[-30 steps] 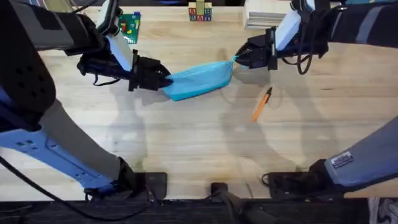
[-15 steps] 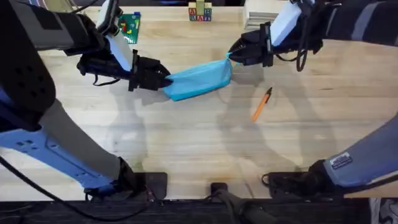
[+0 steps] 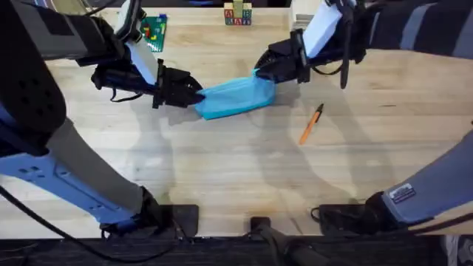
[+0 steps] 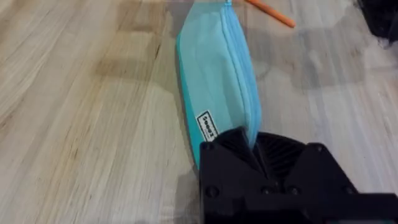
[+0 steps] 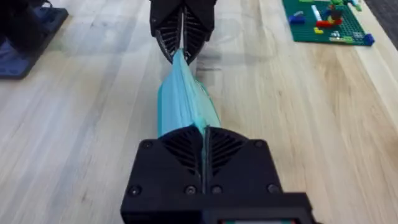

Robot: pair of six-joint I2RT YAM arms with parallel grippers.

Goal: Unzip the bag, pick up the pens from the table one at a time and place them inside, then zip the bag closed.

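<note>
Overhead, the bag [image 3: 235, 97] lies lengthwise between both arms on the table [image 3: 222, 170]: left pincer [image 3: 194, 94] clamps one end, right pincer [image 3: 260, 72] pinches the other, probably the zipper pull. Nearer the right arm lies a pen [image 3: 311, 123]. Both wrist views show jaws closed on fabric.

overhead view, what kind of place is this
Probably a robotics lab bench: two arms work a light blue pencil pouch on a wood-grain table, with a green brick baseplate and letter blocks behind.
</note>
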